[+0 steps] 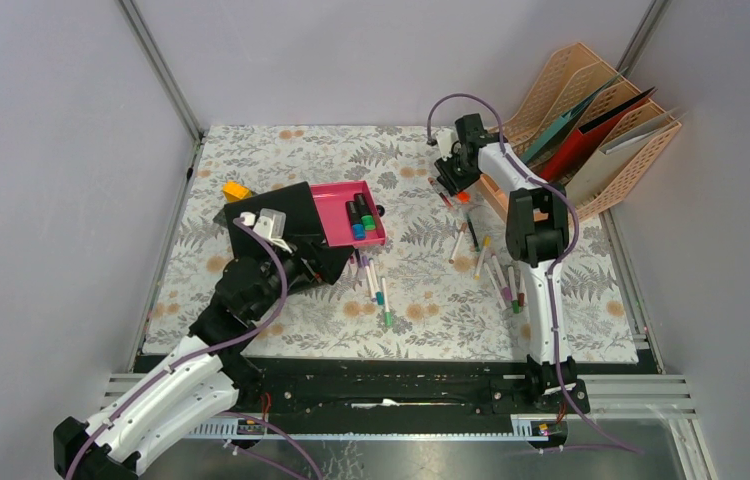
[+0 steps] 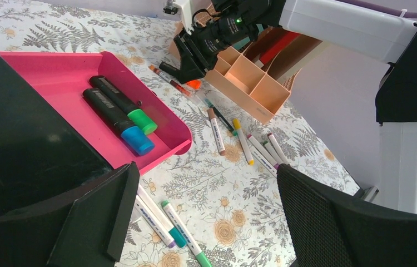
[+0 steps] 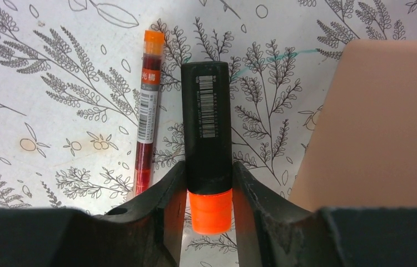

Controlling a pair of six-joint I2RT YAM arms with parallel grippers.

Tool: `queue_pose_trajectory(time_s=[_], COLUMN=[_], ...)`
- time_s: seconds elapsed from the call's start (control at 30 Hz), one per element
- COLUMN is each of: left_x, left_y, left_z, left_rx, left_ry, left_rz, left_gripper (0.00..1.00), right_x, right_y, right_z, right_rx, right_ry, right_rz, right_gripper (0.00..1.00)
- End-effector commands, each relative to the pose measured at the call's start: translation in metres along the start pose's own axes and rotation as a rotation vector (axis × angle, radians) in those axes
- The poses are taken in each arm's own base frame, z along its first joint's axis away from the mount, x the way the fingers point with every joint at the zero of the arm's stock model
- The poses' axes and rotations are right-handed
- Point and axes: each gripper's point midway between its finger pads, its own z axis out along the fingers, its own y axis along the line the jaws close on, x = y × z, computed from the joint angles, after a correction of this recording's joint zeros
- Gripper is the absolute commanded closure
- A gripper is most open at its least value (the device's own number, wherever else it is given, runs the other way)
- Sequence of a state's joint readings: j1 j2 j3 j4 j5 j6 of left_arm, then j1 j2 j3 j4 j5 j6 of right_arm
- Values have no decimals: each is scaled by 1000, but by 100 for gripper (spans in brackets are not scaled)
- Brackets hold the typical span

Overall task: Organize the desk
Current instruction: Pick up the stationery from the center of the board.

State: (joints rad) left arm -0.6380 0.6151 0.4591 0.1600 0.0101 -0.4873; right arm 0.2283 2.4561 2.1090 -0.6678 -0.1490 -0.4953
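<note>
R hand (image 3: 207, 172) pinches the black orange-capped highlighter (image 3: 206, 122), which lies flat on the table (image 1: 421, 290), far right side, just beside the peach organiser (image 3: 378, 122). Marker's long axis runs straight out from the wrist w/ fingers across it near the cap. L hand (image 2: 212, 217) spread wide & empty, well apart by pink tray (image 2: 45, 78)

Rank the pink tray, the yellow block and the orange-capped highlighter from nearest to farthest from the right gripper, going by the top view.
1. orange-capped highlighter: between the jaws of the right gripper.
2. pink tray: off to the left.
3. yellow block: farther left, beyond the tray.
</note>
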Motion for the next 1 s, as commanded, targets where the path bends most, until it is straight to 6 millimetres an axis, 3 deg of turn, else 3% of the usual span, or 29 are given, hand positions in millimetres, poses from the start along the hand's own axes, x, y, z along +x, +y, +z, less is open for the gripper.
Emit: queue_pose_trajectory(time_s=[0.0, 0.17, 0.43, 0.53, 0.8, 0.97], left_x=[-15, -18, -16, -17, -17, -18], left_y=[-12, -16, -15, -15, -10, -9], left_z=[-3, -6, -9, -11, -13, -13], left_rx=[58, 75, 72, 71, 51, 44], left_ry=[-55, -69, -72, -78, -95, -99], left_rz=[-11, -22, -38, -40, -46, -53], left_gripper=[1, 1, 1, 1, 1, 1], right_x=[1, -22, -56, -65, -90, -101], right_y=[8, 10, 31, 54, 137, 171], right_z=[-18, -55, -116, -137, -199, -214], right_rx=[-18, -1, -60, -163, -567, -705], right_ry=[-17, -140, -316, -379, -531, -546], right_rz=[-34, -47, -34, -10, 134, 231], right_gripper=[100, 100, 100, 100, 100, 100])
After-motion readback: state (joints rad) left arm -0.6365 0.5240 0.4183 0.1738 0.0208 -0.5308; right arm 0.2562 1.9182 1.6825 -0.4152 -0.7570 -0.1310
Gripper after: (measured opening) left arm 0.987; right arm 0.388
